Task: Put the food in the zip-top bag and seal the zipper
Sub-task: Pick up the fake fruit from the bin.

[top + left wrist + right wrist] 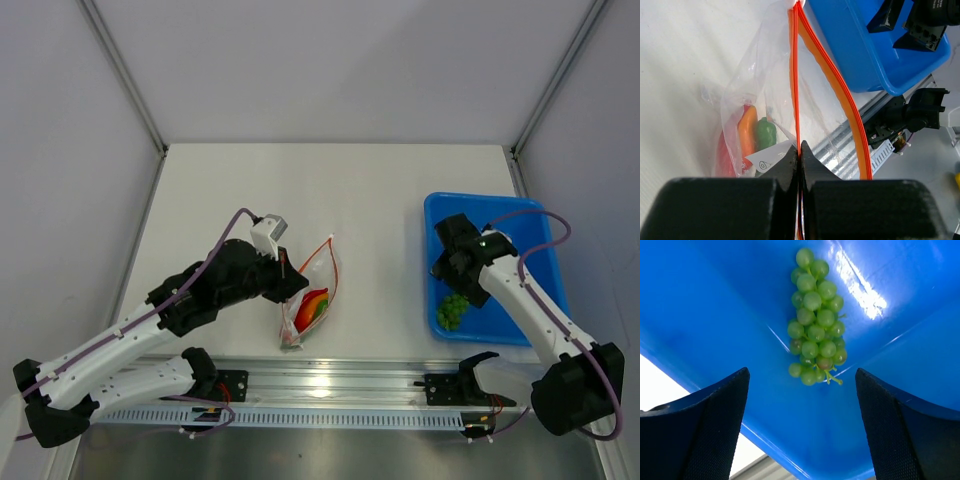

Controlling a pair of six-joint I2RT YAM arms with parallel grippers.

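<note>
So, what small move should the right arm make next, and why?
Probably lower the right end effector and close it on the green grapes. Its jaws stand open just above the bunch, which lies in the blue tray, outside the zip-top bag. The left end effector is shut on the zipper, holding the bag's mouth open, and other food pieces are already inside.

Green grapes (816, 320), blue tray (705, 305), clear bag (760, 70) — orange-red zipper (795, 75), black jaws

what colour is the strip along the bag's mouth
Orange-red. The zipper shows best in the left wrist view.
</note>
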